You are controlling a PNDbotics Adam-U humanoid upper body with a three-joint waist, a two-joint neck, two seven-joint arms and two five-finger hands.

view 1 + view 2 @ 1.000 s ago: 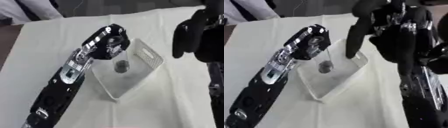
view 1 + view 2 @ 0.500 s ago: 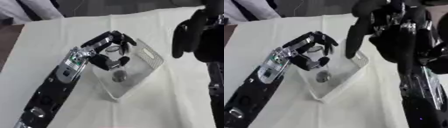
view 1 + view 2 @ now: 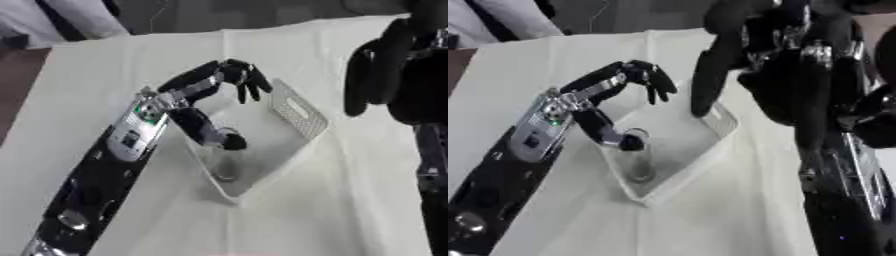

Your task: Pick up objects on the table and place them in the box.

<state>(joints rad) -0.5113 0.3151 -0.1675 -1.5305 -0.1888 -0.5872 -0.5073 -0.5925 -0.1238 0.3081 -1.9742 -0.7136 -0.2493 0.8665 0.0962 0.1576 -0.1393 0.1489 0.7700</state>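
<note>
A white plastic box (image 3: 300, 114) with a slotted handle stands askew on the white tablecloth. Inside it, near the lower corner, lies a small greyish, see-through cylinder (image 3: 226, 169). My left hand (image 3: 203, 86) hovers over the box's left rim, open, with its fingers (image 3: 248, 80) spread above the far end and its thumb (image 3: 213, 134) pointing down into the box. It holds nothing. My right hand (image 3: 794, 75) hangs high at the right, close to the camera and above the box's right side. Its fingers hang down relaxed, with nothing in them.
The white cloth (image 3: 105, 65) covers the table, with a brown strip (image 3: 17, 85) past its left edge. My left forearm (image 3: 105, 170) crosses the lower left of the table. Bare cloth (image 3: 332, 210) lies in front of and right of the box.
My left hand has opened. The small cylinder now lies nearer the box's near corner. The right hand has stayed put.
</note>
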